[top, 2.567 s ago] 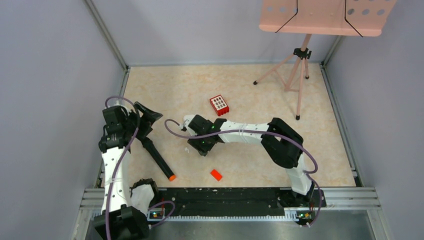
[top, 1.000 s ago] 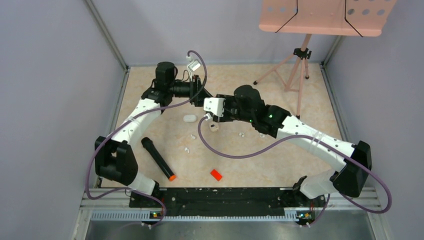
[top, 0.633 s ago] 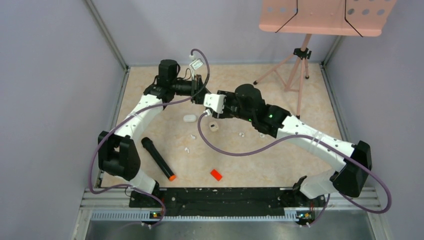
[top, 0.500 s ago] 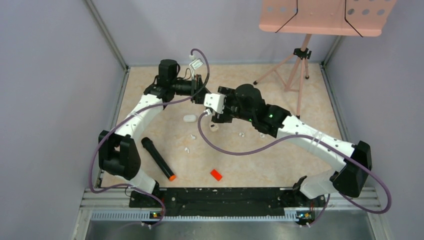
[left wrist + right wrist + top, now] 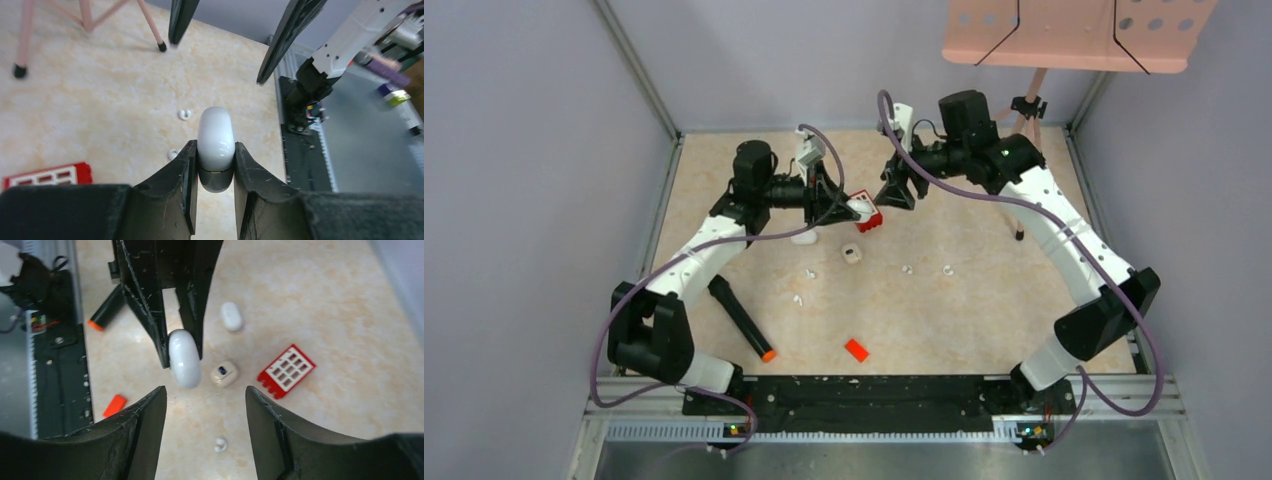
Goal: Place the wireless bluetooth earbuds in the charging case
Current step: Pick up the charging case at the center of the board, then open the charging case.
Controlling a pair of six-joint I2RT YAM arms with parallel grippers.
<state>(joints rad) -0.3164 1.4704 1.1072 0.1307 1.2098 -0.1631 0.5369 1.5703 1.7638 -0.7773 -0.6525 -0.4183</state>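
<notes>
My left gripper (image 5: pixel 215 149) is shut on the charging case (image 5: pixel 215 134), a smooth white rounded shell held edge-on between both fingers. In the top view that gripper (image 5: pixel 854 207) hangs above the table beside the red block (image 5: pixel 871 221). My right gripper (image 5: pixel 200 435) stands open and holds nothing. It faces the case (image 5: pixel 185 359) from a short way off, at the far side (image 5: pixel 902 190). Tiny white earbuds lie loose on the table (image 5: pixel 810 273) (image 5: pixel 799 299) (image 5: pixel 907 268) (image 5: pixel 947 269). One earbud (image 5: pixel 220 443) shows below the right fingers.
A second white oval piece (image 5: pixel 804 237) and a small cream piece with a dark spot (image 5: pixel 851 254) lie near the left gripper. A black marker (image 5: pixel 739 318) and an orange-red chip (image 5: pixel 856 349) sit nearer the front. A pink music stand (image 5: pixel 1014 150) stands at the far right.
The left gripper has shut on the white case and shifted a little toward the centre. The right arm has pulled away from it toward the far right.
</notes>
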